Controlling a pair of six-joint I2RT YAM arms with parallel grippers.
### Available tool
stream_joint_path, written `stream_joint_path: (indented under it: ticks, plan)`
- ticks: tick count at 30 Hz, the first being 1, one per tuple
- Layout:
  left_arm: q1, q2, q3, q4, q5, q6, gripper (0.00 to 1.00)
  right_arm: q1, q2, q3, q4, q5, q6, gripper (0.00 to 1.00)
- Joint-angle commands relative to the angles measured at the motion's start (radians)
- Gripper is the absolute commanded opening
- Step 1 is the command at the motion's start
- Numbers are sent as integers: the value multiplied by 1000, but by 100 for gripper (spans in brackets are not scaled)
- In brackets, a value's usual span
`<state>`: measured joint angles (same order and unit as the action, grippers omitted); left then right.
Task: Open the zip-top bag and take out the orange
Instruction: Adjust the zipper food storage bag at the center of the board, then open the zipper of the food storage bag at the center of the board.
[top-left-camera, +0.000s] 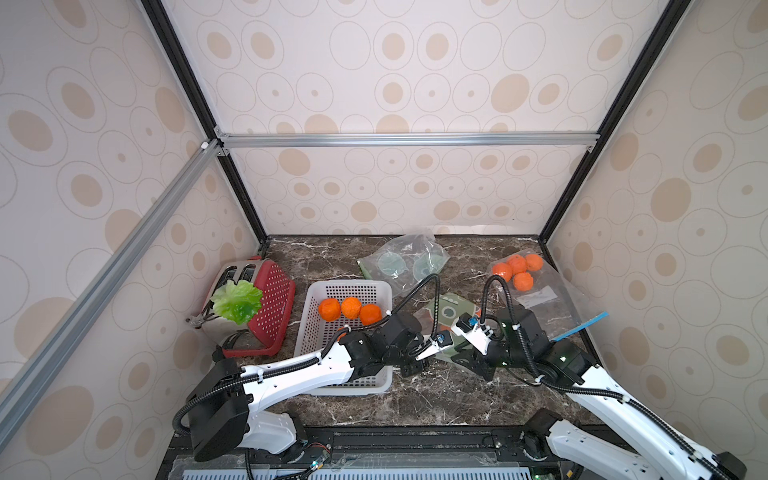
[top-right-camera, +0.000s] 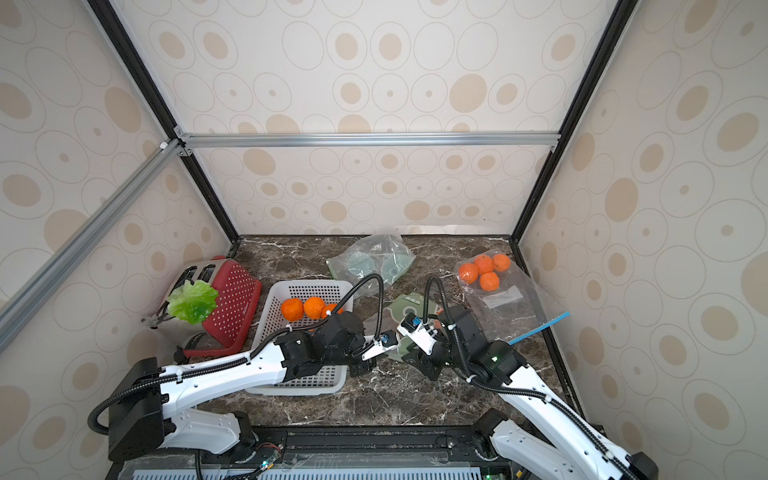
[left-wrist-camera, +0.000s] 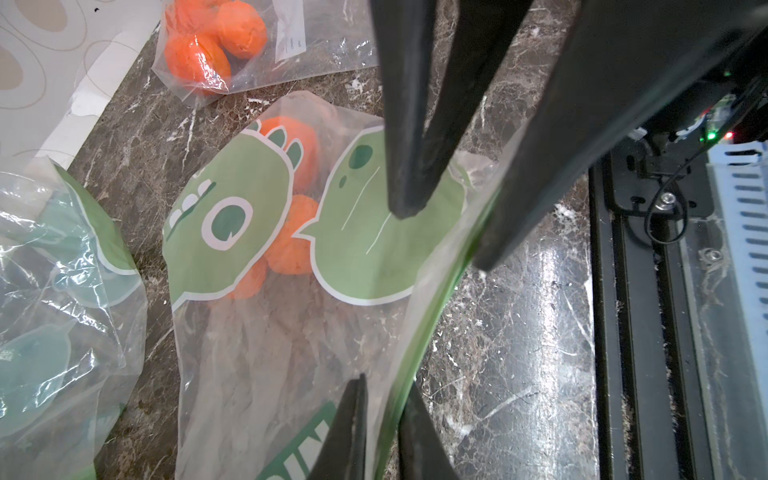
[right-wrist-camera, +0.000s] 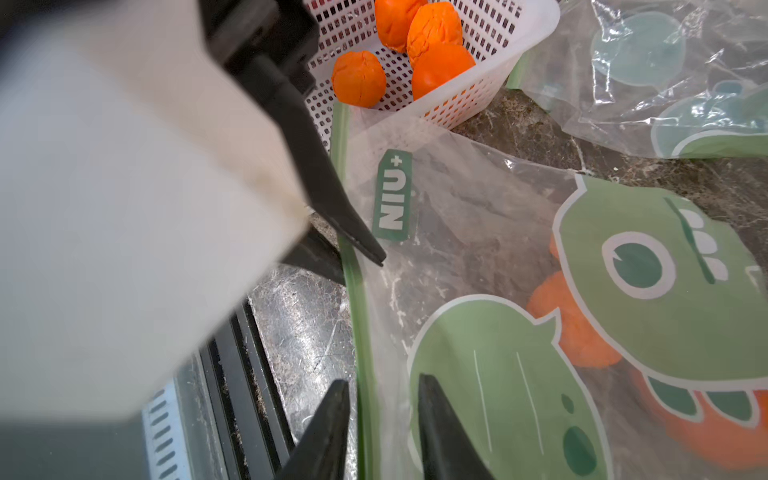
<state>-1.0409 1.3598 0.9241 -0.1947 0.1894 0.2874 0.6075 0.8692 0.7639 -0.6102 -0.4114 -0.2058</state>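
**Desk:** In a top view, both arms meet at the near edge of the dinosaur-print zip-top bag (top-left-camera: 451, 309). Its zip edge is held up, its fruit end rests on the marble table (top-left-camera: 415, 399), between the white basket (top-left-camera: 345, 286) and a second clear bag (top-left-camera: 540, 297) of fruit.

**Photographer:** Left wrist view: the left gripper (left-wrist-camera: 384, 386) pinches the bag's green zip strip (left-wrist-camera: 424, 345). An orange (left-wrist-camera: 291, 249) shows through the print, at the end away from the strip.

**Desk:** And the right wrist view?

**Photographer:** The right gripper (right-wrist-camera: 383, 380) straddles that same strip, jaws parted, not yet biting.

**Desk:** My advice: take only the upper film, just beside the left pinch. Then peel the layers apart slowly and low, so the fruit stays put.
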Motion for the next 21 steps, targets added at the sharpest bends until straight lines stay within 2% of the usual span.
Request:
stream_joint_path:
  ticks: [1, 8, 10, 14, 17, 21]
  plan:
    - [0, -15, -7, 18, -2, 13, 17, 5, 36, 44, 27, -41, 10, 30]
    - [-1, -27, -14, 17, -14, 13, 23, 6, 56, 41, 40, -40, 14, 25]
    - [-2, -30, -16, 18, -21, 11, 31, 6, 49, 34, 51, -41, 19, 26]
    - [-1, -48, -37, 29, -64, -5, 41, 5, 43, 17, 55, -50, 10, 23]
    - [0, -69, -70, 53, -102, -17, 42, 6, 50, 0, 50, -44, 1, 20]
    - [-1, -78, -82, 69, -128, -24, 44, 6, 66, -9, 57, -79, -3, 20]
